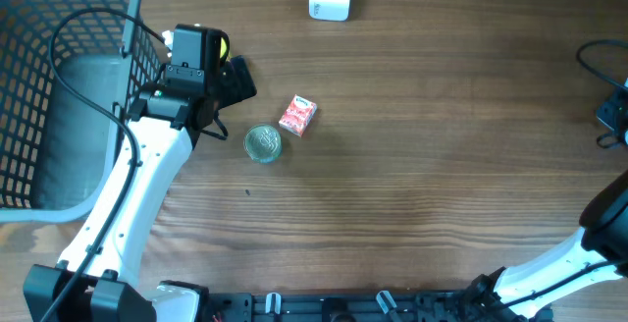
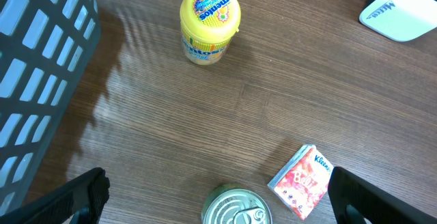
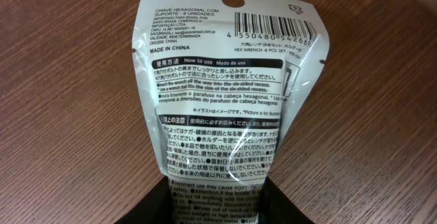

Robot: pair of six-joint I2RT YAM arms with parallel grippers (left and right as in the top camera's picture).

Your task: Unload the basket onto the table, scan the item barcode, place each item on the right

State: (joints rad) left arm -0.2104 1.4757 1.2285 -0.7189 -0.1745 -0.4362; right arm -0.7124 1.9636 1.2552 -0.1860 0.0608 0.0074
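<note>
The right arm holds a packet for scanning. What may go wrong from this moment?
The right tool grips the glossy packet only at its lower end, so it may slip or bend. The barcode sits at the far top edge, partly curving away, and glare on the plastic might spoil the reading.

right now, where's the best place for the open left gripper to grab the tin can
The tin can stands upright, pull-tab lid up: grip its curved side wall from straight above, jaws straddling it. The tissue pack close beside it probably crowds a sideways approach.
</note>
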